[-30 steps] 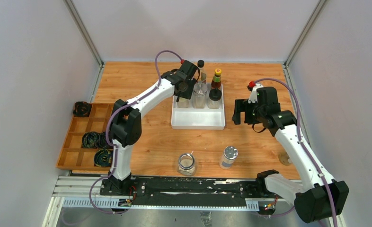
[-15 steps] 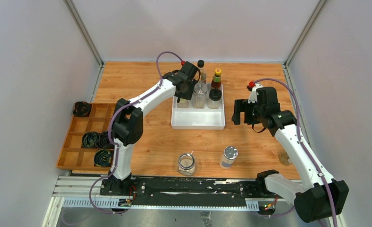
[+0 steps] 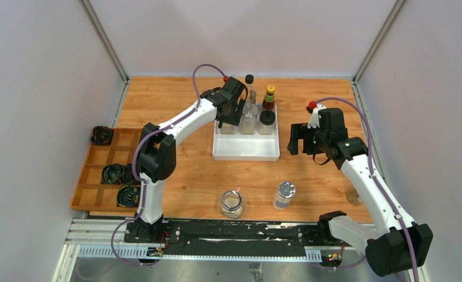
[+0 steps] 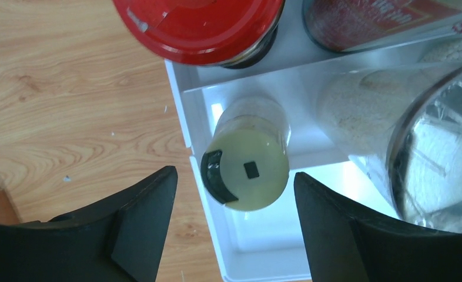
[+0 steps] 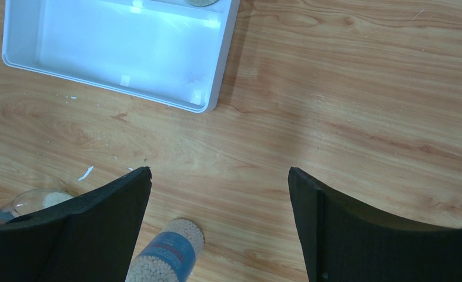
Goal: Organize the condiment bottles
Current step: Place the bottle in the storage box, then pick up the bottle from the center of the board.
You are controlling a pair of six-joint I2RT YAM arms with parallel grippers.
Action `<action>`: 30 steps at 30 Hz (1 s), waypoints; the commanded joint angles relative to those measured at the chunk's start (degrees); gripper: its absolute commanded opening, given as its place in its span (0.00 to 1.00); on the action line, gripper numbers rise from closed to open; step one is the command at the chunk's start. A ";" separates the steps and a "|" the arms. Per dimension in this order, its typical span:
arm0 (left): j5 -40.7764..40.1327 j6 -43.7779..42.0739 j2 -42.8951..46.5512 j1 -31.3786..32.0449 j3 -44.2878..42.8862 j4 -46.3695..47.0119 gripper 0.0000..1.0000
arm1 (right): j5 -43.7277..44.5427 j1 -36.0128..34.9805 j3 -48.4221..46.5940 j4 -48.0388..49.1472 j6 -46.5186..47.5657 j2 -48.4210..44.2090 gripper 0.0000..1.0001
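The left gripper (image 4: 234, 176) is spread wide and holds nothing. In its wrist view the two black fingers (image 4: 140, 229) flank a small clear bottle with a pale yellow flip cap (image 4: 249, 170), with a visible gap on each side. This bottle stands upright at the left end of the middle row of the flat white rectangular plastic tray (image 3: 246, 154), which rests at the middle of the wooden table (image 3: 181, 176). Just beside it to the right stands a wide clear jar of pale granules (image 4: 393, 117). A red-capped jar (image 4: 199, 23) sits at the tray's corner; whether it is inside the wall cannot be told. Also at the tray's far end are a black-capped jar (image 3: 267, 117), a yellow-capped bottle with dark red contents (image 3: 270, 97) and a slim black-capped bottle (image 3: 250, 79). The right gripper (image 5: 220, 176) is likewise wide open and empty, positioned above bare table to the right of the tray. Two items stand on the table near its front edge, well apart from the tray: an open clear glass jar (image 3: 232, 204) and a silver-capped bottle with a blue label (image 3: 284, 195).
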State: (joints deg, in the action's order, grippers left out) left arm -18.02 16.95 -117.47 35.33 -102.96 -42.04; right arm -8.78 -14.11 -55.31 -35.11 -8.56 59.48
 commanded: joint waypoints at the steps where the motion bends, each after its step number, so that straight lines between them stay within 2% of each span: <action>1: -1.80 0.59 5.76 -0.33 2.50 -0.59 0.78 | -0.95 0.64 0.65 0.25 0.27 0.28 0.92; 7: -1.64 1.70 15.57 -0.26 6.68 -0.59 0.76 | -1.32 0.58 0.35 0.22 0.02 0.19 0.92; 11: 2.30 2.07 21.92 0.16 9.34 -1.80 0.74 | -1.81 0.59 0.09 0.17 -0.33 -0.40 0.92; 17: 7.00 1.45 31.03 5.63 14.92 -4.79 0.73 | -2.66 0.57 -1.21 -0.88 -1.40 -1.32 0.92; 24: 15.81 2.87 43.80 13.73 30.12 -4.95 0.77 | -3.02 0.55 -2.90 -3.88 -1.97 -3.78 0.92; 30: 21.60 4.46 54.24 17.33 40.80 -6.50 0.78 | -3.58 0.49 -2.91 -5.19 -2.96 -5.65 0.92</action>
State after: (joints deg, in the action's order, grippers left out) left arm -2.28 19.84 -68.42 51.31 -66.11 -46.74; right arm -11.22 -14.11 -56.75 -37.56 -10.09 55.33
